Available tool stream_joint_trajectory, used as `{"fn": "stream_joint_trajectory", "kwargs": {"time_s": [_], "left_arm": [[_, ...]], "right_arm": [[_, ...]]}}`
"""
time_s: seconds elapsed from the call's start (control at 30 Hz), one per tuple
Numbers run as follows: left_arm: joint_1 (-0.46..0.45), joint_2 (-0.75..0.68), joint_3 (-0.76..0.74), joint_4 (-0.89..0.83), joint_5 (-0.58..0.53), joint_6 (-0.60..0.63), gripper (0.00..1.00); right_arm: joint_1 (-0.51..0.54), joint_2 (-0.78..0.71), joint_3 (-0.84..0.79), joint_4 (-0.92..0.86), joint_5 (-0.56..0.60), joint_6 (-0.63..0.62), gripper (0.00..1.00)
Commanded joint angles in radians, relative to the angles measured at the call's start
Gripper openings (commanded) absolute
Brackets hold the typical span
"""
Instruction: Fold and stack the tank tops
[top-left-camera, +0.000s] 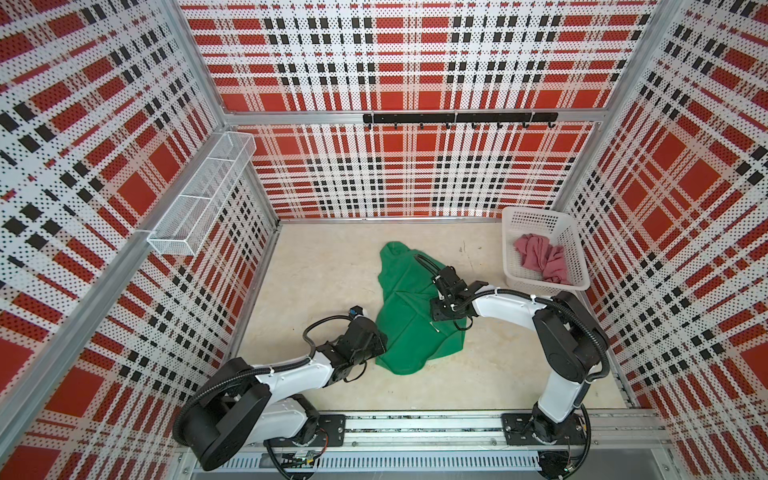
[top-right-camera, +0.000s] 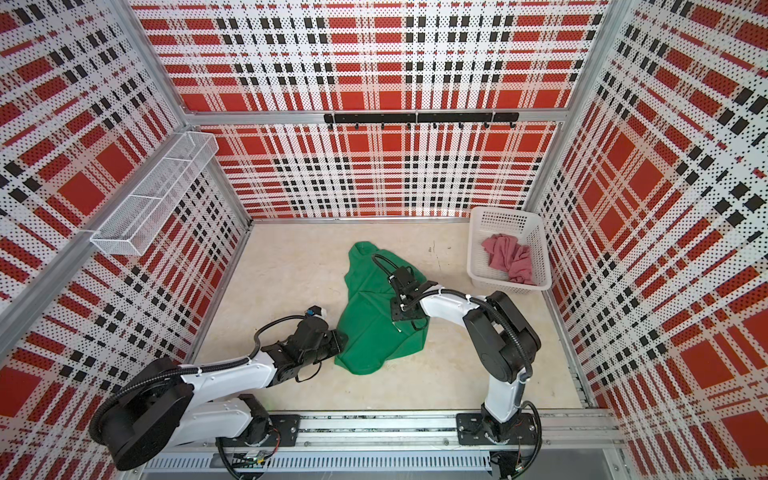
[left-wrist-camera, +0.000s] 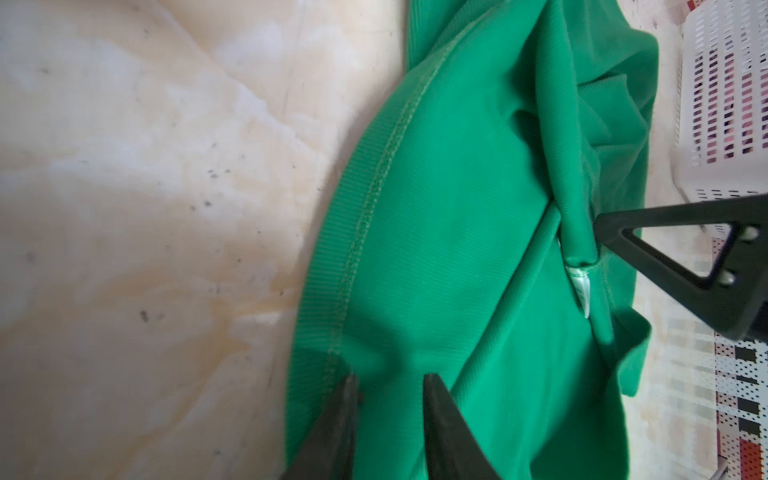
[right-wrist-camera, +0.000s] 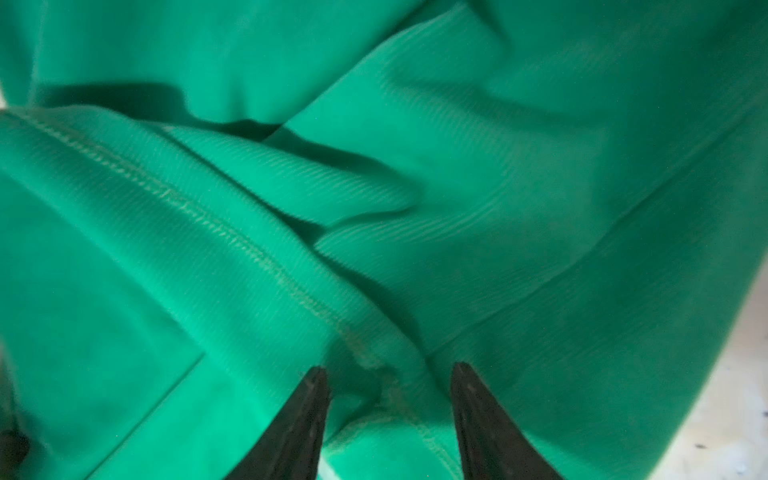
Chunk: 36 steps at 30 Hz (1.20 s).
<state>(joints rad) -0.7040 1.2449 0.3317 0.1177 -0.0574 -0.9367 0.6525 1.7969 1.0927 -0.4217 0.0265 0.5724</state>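
Observation:
The green tank top (top-left-camera: 405, 328) (top-right-camera: 370, 336) lies crumpled and spread in the middle of the table. My left gripper (top-left-camera: 381, 344) (top-right-camera: 343, 337) sits low at its left hem. In the left wrist view the left gripper (left-wrist-camera: 390, 380) is open, with the stitched hem of the green tank top (left-wrist-camera: 457, 216) between its jaws. My right gripper (top-left-camera: 437, 321) (top-right-camera: 400, 321) points down onto the top's middle, beside a white label (left-wrist-camera: 582, 291). It (right-wrist-camera: 388, 374) is open over a bunched seam (right-wrist-camera: 249, 249). The pink tank top (top-left-camera: 542, 257) (top-right-camera: 510, 258) lies bundled in the white basket (top-left-camera: 536, 220) (top-right-camera: 505, 218).
The white basket (left-wrist-camera: 727, 104) stands at the back right corner against the wall. A white wire shelf (top-left-camera: 203, 195) hangs on the left wall and a black hook rail (top-left-camera: 457, 118) on the back wall. Bare beige tabletop (top-left-camera: 324, 266) surrounds the green top.

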Motion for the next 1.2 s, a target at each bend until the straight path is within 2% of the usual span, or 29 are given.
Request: {"fn": "stream_joint_trajectory", "kwargs": {"time_s": [0.0,0.1,0.17,0.33,0.37,0.4,0.57,0.67,0.73,0.8,0.83,1.17], "left_arm": [[-0.003,0.011,0.005,-0.006,-0.005,0.004,0.3],[-0.003,0.017,0.006,-0.006,-0.005,0.006,0.29],[-0.003,0.018,0.004,-0.007,-0.008,0.007,0.28],[-0.001,0.017,0.006,-0.023,-0.022,0.018,0.27],[0.002,0.019,0.005,-0.023,-0.022,0.021,0.27],[0.005,0.022,0.006,-0.022,-0.021,0.025,0.27],[0.017,0.03,0.013,-0.027,-0.024,0.046,0.27],[0.024,0.039,0.019,-0.026,-0.019,0.061,0.27],[0.025,0.049,0.028,-0.026,-0.018,0.069,0.27],[0.024,0.057,0.035,-0.027,-0.016,0.073,0.26],[0.024,0.057,0.036,-0.026,-0.018,0.073,0.26],[0.024,0.064,0.035,-0.023,-0.022,0.07,0.26]], "right_arm": [[0.001,-0.019,-0.011,0.013,-0.042,0.017,0.53],[0.001,0.006,-0.007,0.014,-0.06,0.019,0.53],[0.001,0.016,-0.007,0.006,-0.061,0.02,0.47],[0.0,-0.046,-0.01,-0.039,-0.001,0.012,0.06],[-0.001,-0.059,-0.008,-0.052,0.012,0.007,0.01],[-0.001,-0.072,-0.006,-0.067,0.027,0.0,0.0],[-0.005,-0.184,-0.027,-0.122,0.082,-0.009,0.0],[-0.011,-0.236,-0.069,-0.086,0.057,-0.013,0.0],[-0.011,-0.21,-0.068,-0.061,-0.004,-0.054,0.29],[-0.003,-0.163,-0.045,-0.05,-0.029,-0.078,0.42],[0.004,-0.138,-0.034,-0.042,-0.031,-0.095,0.44],[0.031,0.007,0.045,-0.044,-0.026,-0.156,0.42]]}}
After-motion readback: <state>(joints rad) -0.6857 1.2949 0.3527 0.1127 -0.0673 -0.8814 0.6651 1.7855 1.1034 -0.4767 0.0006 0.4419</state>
